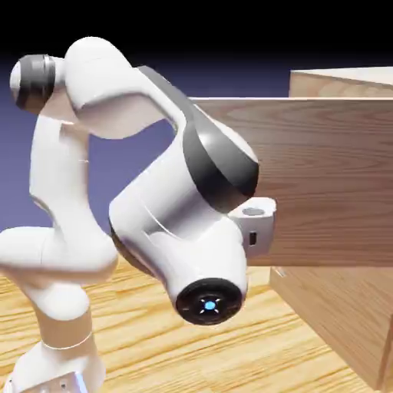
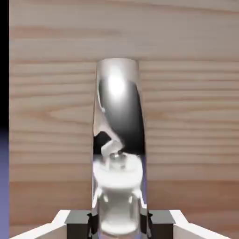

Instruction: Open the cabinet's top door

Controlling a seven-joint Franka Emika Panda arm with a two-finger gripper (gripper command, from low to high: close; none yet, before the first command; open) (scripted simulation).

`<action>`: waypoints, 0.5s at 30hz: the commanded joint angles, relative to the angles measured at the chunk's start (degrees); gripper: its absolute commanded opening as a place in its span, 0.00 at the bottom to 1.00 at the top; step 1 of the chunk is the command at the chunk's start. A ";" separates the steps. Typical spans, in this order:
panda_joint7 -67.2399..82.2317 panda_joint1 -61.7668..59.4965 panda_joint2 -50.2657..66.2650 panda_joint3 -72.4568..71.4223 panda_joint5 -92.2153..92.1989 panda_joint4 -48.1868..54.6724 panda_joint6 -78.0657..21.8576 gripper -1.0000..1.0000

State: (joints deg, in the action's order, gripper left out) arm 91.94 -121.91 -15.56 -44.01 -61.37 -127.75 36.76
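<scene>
While I stand in this room, I see the top door [image 1: 330, 180] of the big wooden cabinet [image 1: 330, 315] standing open. It is a wide, flat board at the right of the exterior view, from near the middle out to the right edge. Its left part sticks out past the cabinet, and its bottom edge does not run the same way as the slanting bottom of the cabinet. Some of the cabinet's pale top shows above the door, in the upper right of the frame, and more of its wood shows in the lower right.

The white robot arm [image 1: 153, 207] fills the left side and bends over to the middle. Its big round wrist, with a small blue light [image 1: 209, 305], hangs low in the middle and hides the gripper from that side.

In the hand view, the gripper [image 2: 119, 225] is closed on the door's handle [image 2: 119, 116]. Its 2 grey fingertips [image 2: 81, 224] are at the bottom of the frame, 1 on each side of the shiny handle. The handle runs straight up to above the middle, and white and black shapes shine in it. Behind it, striped wood fills most of the frame. A thin strip at the left edge is black above and blue-violet below.
</scene>
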 commanded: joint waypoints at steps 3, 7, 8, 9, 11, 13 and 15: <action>-0.66 -0.06 6.23 -1.48 3.51 4.68 1.07 0.00; -2.56 0.79 14.54 -2.97 7.81 10.98 2.18 0.00; -3.19 1.17 16.61 -3.24 8.83 12.59 2.37 0.00; -3.87 1.62 18.69 -3.47 9.82 14.23 2.51 0.00; -5.37 2.73 22.84 -3.81 11.74 17.63 2.64 0.00; -7.02 4.10 27.00 -4.00 13.58 21.21 2.52 0.00; -8.83 5.71 31.15 -4.06 15.30 25.03 2.12 0.00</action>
State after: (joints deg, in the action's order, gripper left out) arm 83.15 -116.17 15.59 -48.05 -46.01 -102.72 38.83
